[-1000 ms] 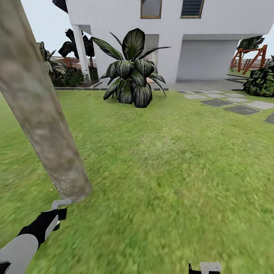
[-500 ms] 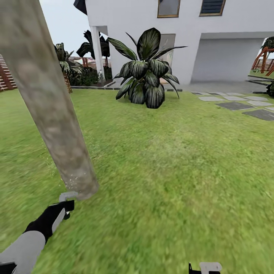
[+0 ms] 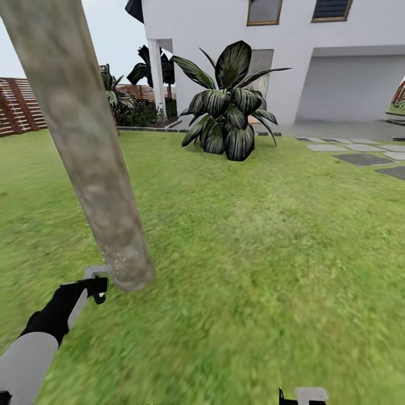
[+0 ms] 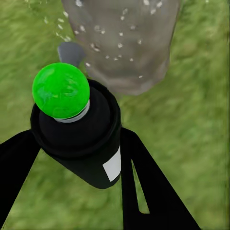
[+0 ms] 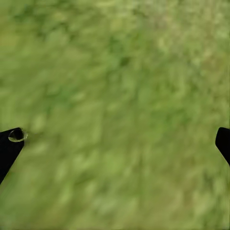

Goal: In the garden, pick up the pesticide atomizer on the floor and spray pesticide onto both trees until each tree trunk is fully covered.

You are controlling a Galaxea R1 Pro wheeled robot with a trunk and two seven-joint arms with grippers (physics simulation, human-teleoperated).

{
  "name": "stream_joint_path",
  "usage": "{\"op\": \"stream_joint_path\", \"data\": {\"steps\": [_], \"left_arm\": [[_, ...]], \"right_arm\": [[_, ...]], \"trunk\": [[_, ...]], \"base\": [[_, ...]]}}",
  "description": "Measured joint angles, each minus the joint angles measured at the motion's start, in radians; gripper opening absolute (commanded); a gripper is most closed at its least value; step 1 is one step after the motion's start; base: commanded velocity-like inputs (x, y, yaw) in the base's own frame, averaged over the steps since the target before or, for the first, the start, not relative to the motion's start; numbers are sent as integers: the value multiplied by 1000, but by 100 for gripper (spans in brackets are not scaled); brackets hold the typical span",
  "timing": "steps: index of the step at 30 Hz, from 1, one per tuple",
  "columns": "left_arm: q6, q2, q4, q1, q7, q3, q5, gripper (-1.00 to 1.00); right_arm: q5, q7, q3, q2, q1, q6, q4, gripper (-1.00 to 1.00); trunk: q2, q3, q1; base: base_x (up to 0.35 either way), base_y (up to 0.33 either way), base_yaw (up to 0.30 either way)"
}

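L pincer (image 4: 72, 158) was clamped on the pesticide atomizer (image 4: 79, 139) — a black canister w/ a green ball tip in the left wrist view — held just beside the foot of the tree trunk (image 3: 84, 140) at near left of the lawn (image 3: 253, 253). Whitish pesticide specks (image 4: 120, 33) dotted the trunk's base. R pincer (image 5: 115, 139) was spread wide over grass, holding nothing. Far off — a broad-leaved plant (image 3: 230, 107) before the white house (image 3: 315, 50); slat fence (image 3: 22, 107) far left.
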State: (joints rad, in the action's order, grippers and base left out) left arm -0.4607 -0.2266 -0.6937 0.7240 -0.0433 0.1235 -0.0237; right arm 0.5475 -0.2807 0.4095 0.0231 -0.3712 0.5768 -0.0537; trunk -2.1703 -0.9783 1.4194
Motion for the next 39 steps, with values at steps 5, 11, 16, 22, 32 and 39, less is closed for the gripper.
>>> {"op": "stream_joint_path", "data": {"steps": [5, 11, 16, 22, 32, 39], "left_arm": [[-88, -43, -111, 8, -6, 9, 8, -100], [-93, -10, -118, 16, -8, -27, -2, -100], [-173, 13, -194, 37, -9, -66, -2, -100], [-210, -13, -240, 31, -10, -62, -4, -100], [-204, -13, -241, 31, 1, -61, 0, -100], [-204, -13, -240, 31, 2, -62, 2, -100]], "right_arm": [[0, 0, 0, 0, 0, 0, 0, 100], [0, 0, 0, 1, 0, 0, 0, 100], [1, 0, 0, 1, 0, 0, 0, 100], [0, 0, 0, 1, 0, 0, -1, 100], [1, 0, 0, 3, 0, 0, -1, 100], [1, 0, 0, 3, 0, 0, -2, 100]], "trunk": [[0, 0, 0], [0, 0, 0], [0, 0, 0], [0, 0, 0], [0, 0, 0], [0, 0, 0]], "base": [[0, 0, 250], [0, 0, 24], [0, 0, 0], [0, -22, 142], [0, -256, 7], [0, -271, 0]]}}
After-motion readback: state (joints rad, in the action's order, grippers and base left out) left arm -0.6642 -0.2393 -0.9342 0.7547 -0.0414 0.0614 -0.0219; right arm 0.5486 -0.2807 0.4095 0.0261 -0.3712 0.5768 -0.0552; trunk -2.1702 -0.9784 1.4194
